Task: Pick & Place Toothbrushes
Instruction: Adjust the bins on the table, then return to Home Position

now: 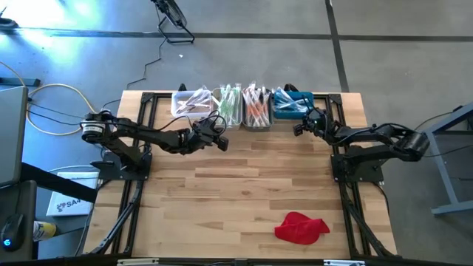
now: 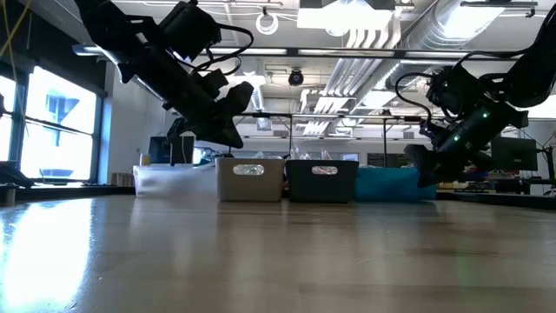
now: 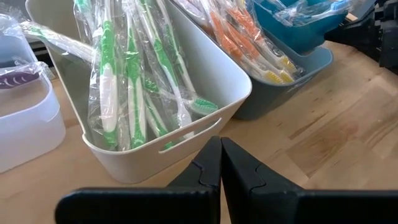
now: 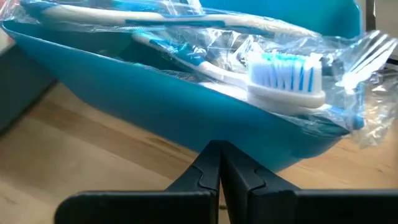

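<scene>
The wrapped toothbrushes [image 1: 244,105] are sorted by colour into four bins [image 1: 198,103] lined along the table's [image 1: 244,185] far edge. The left gripper [image 1: 220,137] is held before the beige bin [image 3: 205,118], fingers pressed together, empty. The right gripper [image 1: 299,127] is held before the blue bin [image 4: 155,106], likewise closed and empty.

The left arm reaches in from nine o'clock, stretched toward three, its wrist tilted downward. The left gripper [image 1: 221,142] hangs above the desk [image 1: 244,177] with its fingers [image 3: 208,165] pressed together, holding nothing. The right arm comes from three o'clock, elbow bent, forearm angled toward ten. The right gripper [image 1: 298,128] hovers low, its fingers [image 4: 209,163] likewise closed and empty.
</scene>
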{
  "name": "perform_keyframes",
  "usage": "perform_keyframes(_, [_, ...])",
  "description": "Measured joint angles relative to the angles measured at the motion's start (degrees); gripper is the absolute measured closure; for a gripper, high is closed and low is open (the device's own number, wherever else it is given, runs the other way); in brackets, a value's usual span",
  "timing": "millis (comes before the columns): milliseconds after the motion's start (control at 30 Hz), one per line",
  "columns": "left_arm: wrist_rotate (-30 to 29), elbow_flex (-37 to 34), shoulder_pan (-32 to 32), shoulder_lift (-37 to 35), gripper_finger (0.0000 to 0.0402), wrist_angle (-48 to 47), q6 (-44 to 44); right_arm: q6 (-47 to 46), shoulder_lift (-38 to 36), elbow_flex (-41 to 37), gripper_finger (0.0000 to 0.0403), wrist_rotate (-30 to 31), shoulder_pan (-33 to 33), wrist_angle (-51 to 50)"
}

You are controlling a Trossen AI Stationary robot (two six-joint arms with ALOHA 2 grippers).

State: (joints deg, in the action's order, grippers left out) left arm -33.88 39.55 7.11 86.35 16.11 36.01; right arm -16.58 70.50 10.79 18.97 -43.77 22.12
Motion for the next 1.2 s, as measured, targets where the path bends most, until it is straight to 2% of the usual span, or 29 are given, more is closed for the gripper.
perform_keyframes(133, [-0.12,0.0,0.0,0.0,0.0401,-0.02,0.02,-0.13,0.0,0.0,0.0401,0.12,0.0,0.04])
perform_keyframes(433, [-0.17,0.0,0.0,0.02,0.0402,-0.07,0.02,-0.82,-2.0,0.18,0.0401,-5.59,-0.2,-2.35])
perform_keyframes(667, [-0.17,0.0,0.0,0.02,0.0402,-0.17,0.02,-3.48,-6.69,2.71,0.0401,-5.83,-0.17,-16.14])
perform_keyframes(800, [-0.17,0.0,0.0,0.04,0.0402,-0.15,0.02,-4.8,-9.16,4.17,0.0401,-14.2,-0.13,-21.83])
perform_keyframes(967, [0.82,0.0,0.0,0.04,0.0402,0.11,-1.06,-3.78,-11.86,4.17,0.0401,-27.27,2.2,-20.33])
perform_keyframes(1200, [4.58,0.0,0.0,0.04,0.0402,0.44,-2.03,-1.1,-13.25,4.17,0.0401,-33.89,8.71,-10.06])
